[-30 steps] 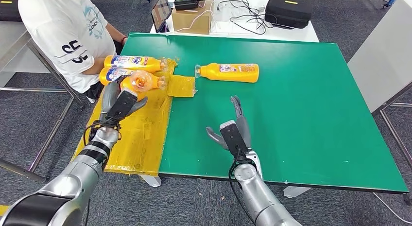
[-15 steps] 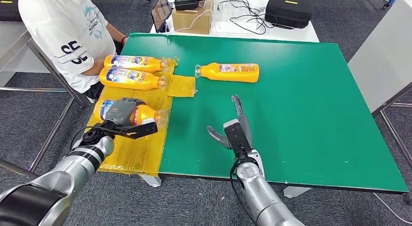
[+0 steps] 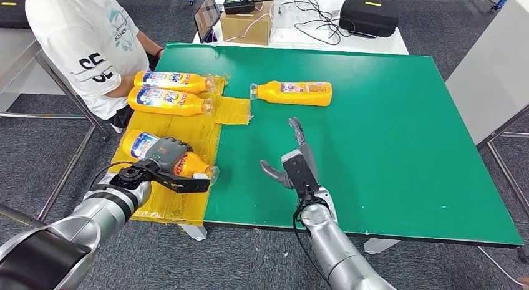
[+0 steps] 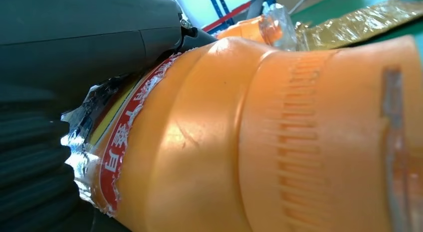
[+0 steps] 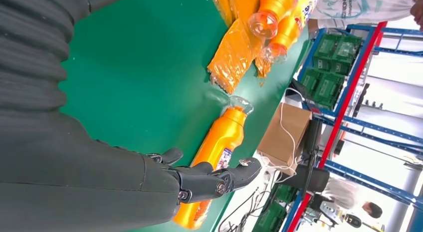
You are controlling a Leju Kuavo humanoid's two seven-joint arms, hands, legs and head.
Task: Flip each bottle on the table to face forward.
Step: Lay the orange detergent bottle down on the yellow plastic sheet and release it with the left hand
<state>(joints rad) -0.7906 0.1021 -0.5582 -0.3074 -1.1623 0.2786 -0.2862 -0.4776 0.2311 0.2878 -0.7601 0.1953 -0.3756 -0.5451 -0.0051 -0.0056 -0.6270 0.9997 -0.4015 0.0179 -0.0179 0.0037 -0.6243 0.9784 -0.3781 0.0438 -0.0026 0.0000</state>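
Lower left of the head view, the left hand (image 3: 163,160) grasps an orange bottle (image 3: 187,164) over the yellow sheet (image 3: 187,196), near the table's (image 3: 387,140) front edge. The right hand (image 3: 297,167) hovers released, fingers spread, above bare green; another bottle (image 3: 299,93) lies beyond.

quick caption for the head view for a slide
Left robot hand grips an orange bottle over the yellow sheet; right robot hand hovers open above the green table.
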